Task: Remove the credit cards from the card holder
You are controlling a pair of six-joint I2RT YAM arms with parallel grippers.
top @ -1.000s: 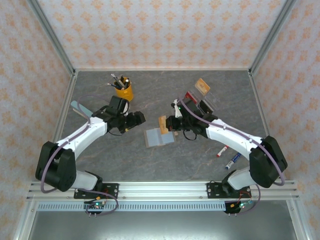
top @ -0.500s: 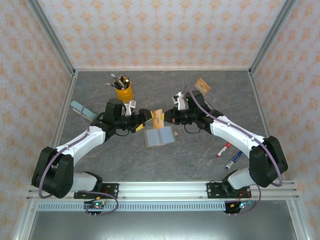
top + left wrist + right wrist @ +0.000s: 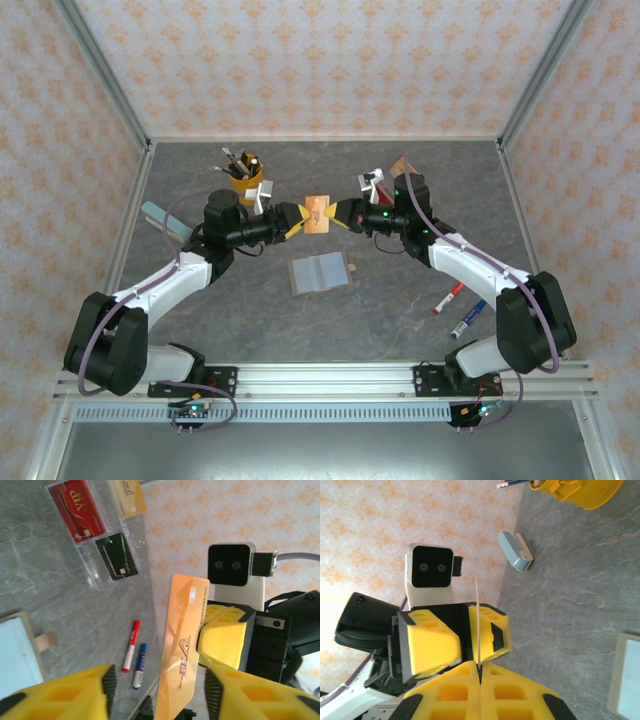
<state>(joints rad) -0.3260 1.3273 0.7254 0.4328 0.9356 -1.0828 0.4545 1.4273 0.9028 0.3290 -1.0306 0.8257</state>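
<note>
The tan-orange card (image 3: 318, 212) hangs in the air between the two arms, above the counter (image 3: 400, 300) and on the far side of the card holder (image 3: 320, 272). The right gripper (image 3: 340, 213) has its fingers (image 3: 455, 692) pressed together on one long edge of the card. In the right wrist view the card shows edge-on as a thin line running straight out toward the left gripper (image 3: 298, 218).

Its long axis lies roughly across the line from one gripper to the other. One broad face is turned up toward the overhead camera. The left fingers (image 3: 65, 692) stand apart on either side of the card's other long edge, one close to it, the other with a clear gap.

The card holder lies open and flat, pale inside up. The red card (image 3: 77, 507) and the black card (image 3: 117, 555) lie in the clear tray (image 3: 95, 577).
</note>
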